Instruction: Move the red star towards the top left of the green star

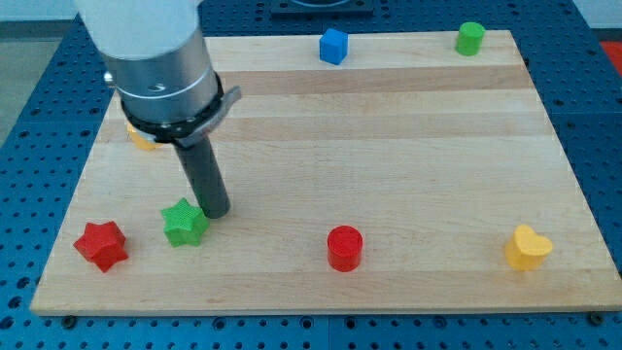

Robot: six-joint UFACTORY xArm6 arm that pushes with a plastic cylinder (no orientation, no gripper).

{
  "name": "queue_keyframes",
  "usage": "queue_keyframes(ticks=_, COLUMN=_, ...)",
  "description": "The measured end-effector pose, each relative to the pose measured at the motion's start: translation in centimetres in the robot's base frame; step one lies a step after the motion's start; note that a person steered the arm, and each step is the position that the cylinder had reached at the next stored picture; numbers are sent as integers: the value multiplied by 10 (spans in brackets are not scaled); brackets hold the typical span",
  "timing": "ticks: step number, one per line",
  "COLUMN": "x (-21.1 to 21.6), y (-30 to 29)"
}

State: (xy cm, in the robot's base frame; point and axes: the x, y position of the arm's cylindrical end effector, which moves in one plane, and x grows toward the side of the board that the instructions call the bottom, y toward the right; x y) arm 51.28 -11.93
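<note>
Red star (102, 244) sits near board's (389, 126) bottom-left corner, just left of green star (184, 223), slightly lower. Looks small, rigid, light — likely slides easily, may spin if pushed off-centre. No grasp possible — rod only, no jaws; push from its lower side, through centre. My tip (216, 211) rests beside green star's upper right, away from red star.

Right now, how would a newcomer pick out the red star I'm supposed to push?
Look at the wooden board, near its corner at the view's bottom left. The red star sits there, left of the green star that my tip touches. The other red block is a cylinder, farther right.
</note>
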Motion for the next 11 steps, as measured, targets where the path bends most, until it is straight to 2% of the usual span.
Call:
queue_keyframes(ticks=1, x=19, y=20)
queue_keyframes(ticks=3, x=106, y=7)
queue_keyframes(ticks=4, x=105, y=-26)
queue_keyframes(ticks=5, x=105, y=-91)
queue_keyframes(ticks=6, x=101, y=-130)
queue_keyframes(ticks=10, x=26, y=-128)
queue_keyframes(ticks=11, x=19, y=-115)
